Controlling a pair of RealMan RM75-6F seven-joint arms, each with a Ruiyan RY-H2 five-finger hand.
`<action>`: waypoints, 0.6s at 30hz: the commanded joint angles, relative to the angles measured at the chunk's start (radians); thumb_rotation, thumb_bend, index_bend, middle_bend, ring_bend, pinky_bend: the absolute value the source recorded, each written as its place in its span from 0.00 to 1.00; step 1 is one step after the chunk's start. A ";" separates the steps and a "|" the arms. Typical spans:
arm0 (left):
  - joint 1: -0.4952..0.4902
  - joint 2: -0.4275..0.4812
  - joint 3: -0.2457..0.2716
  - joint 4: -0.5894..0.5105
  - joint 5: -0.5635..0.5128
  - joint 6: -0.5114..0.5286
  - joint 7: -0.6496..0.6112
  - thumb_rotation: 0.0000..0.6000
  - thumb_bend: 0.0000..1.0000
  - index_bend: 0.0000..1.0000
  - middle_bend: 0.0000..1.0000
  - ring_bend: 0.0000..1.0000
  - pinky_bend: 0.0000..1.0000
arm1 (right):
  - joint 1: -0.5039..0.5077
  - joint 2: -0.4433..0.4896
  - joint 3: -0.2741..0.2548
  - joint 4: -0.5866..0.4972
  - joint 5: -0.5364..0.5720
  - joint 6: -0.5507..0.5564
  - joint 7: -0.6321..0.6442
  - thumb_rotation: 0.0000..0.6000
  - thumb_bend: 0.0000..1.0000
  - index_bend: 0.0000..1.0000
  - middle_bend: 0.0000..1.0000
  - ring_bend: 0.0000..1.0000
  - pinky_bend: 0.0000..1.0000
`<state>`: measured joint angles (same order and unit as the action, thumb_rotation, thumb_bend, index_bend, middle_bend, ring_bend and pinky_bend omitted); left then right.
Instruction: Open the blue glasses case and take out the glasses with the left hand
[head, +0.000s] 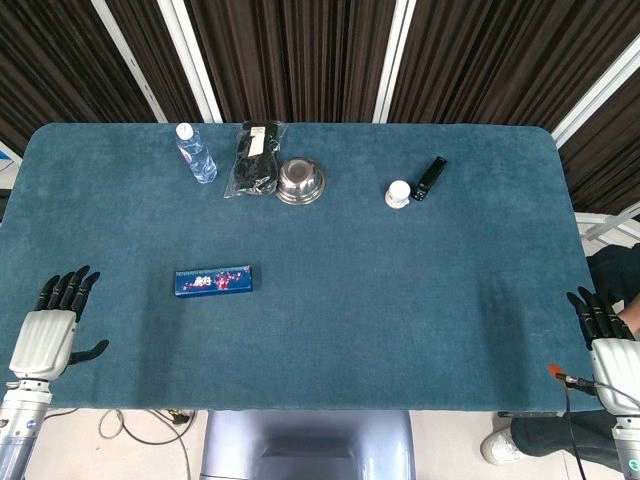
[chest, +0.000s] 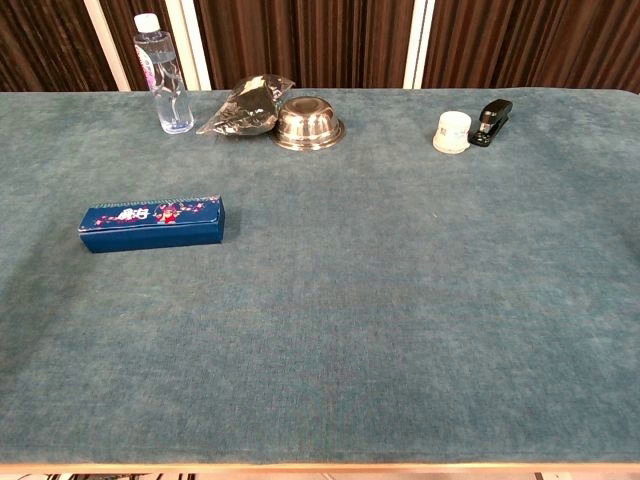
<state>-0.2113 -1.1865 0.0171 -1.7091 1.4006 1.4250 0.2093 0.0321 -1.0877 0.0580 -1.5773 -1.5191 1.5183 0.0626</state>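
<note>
Case: the blue case (head: 213, 281) (chest: 152, 223) is a long, narrow box, closed, lying flat on the table (head: 400, 300) (chest: 400, 330) – left of centre, long side running left to right.
Case look: deep blue with a strip of small pink and white decoration and lettering along the top face; the lettering is too small to read. The chest view shows a plain blue front wall and a thin seam under the lid.
Glasses: not visible – the lid is down.
Left hand: the left hand (head: 52, 325) is raised above the near left edge of the table, fingers straight and slightly apart, thumb out to the side, holding nothing; it is well apart from the case, which sits further in and to its right.
Right hand: the right hand (head: 605, 335) is at the near right edge, dark fingers extended and empty, far from the case.
Back row: a bottle (head: 195, 153) (chest: 162, 75), a dark bag (head: 255, 158) (chest: 243, 107), a steel bowl (head: 300, 181) (chest: 307, 122), a small white jar (head: 398, 194) (chest: 452, 132) and a black stapler (head: 430, 178) (chest: 492, 121) stand along the far side, all well away from the case.
Table cover: teal cloth.
</note>
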 joint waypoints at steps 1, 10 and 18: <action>0.001 0.000 -0.002 -0.001 0.000 -0.004 0.004 1.00 0.13 0.00 0.00 0.00 0.00 | 0.000 0.000 -0.001 0.000 -0.001 0.000 -0.001 1.00 0.13 0.00 0.00 0.00 0.21; 0.003 0.000 -0.013 -0.006 -0.017 -0.023 0.014 1.00 0.13 0.00 0.00 0.00 0.00 | 0.000 0.000 -0.001 -0.006 0.002 -0.003 -0.005 1.00 0.13 0.00 0.00 0.00 0.21; -0.033 -0.006 -0.048 -0.050 -0.060 -0.078 0.076 1.00 0.13 0.00 0.00 0.00 0.00 | -0.002 0.004 0.000 -0.011 0.010 -0.004 0.000 1.00 0.13 0.00 0.00 0.00 0.21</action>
<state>-0.2331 -1.1909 -0.0205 -1.7457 1.3511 1.3598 0.2711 0.0301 -1.0838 0.0584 -1.5876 -1.5085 1.5140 0.0619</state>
